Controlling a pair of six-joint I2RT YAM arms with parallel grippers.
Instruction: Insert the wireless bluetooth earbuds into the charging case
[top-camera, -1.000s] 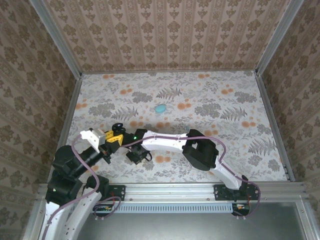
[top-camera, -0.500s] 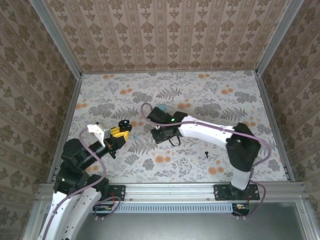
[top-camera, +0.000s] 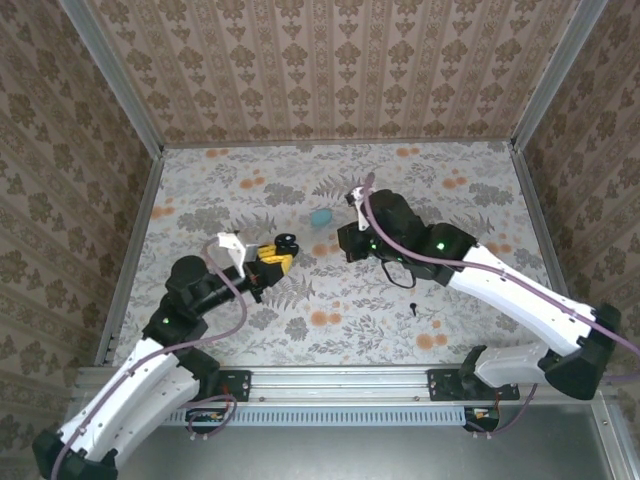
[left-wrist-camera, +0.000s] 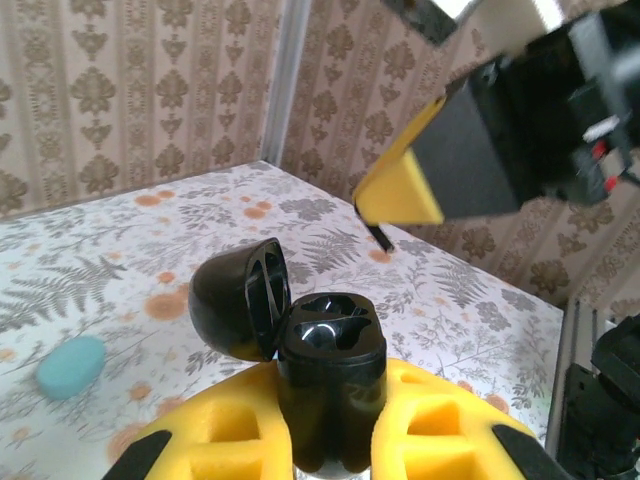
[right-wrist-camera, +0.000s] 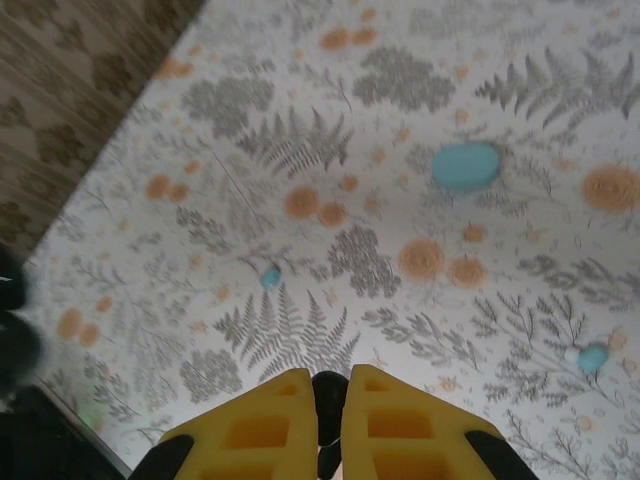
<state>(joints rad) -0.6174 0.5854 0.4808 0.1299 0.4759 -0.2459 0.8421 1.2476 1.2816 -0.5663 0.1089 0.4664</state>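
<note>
Two arms are facing each other near the middle of the tabletop (top-camera: 470, 190) in the top view. My left fingers (top-camera: 272, 262) are clenching the black charging case (top-camera: 288, 240). My right fingers (top-camera: 347, 243) are hovering to the right of it, near but apart. One loose black earbud (top-camera: 413, 307) is lying on the tabletop nearer my right arm's side. A turquoise oval (top-camera: 320, 216) is resting beyond the gap between the two arms; I cannot tell what it is.

From the left wrist, the charging case (left-wrist-camera: 330, 370) is standing upright in my grip, mouth facing up. Its lid (left-wrist-camera: 240, 300) is hanging open to the left. The wells are looking glossy and empty, though the shine is making that hard to confirm. My right fingers (left-wrist-camera: 400, 190) are hanging above and to the right of the mouth, with a thin dark stem poking downward from under the tip.

From the right wrist, my right fingers (right-wrist-camera: 270, 430) are pinching shut on a small dark piece, which I am judging to be a black earbud (right-wrist-camera: 330, 395). Two small turquoise pieces (right-wrist-camera: 270, 277) are lying well apart on the tabletop, the other (right-wrist-camera: 592, 356) far to the right. Neither is in any container.

The coming move is turning on bringing the stem down and left, over a well.
</note>
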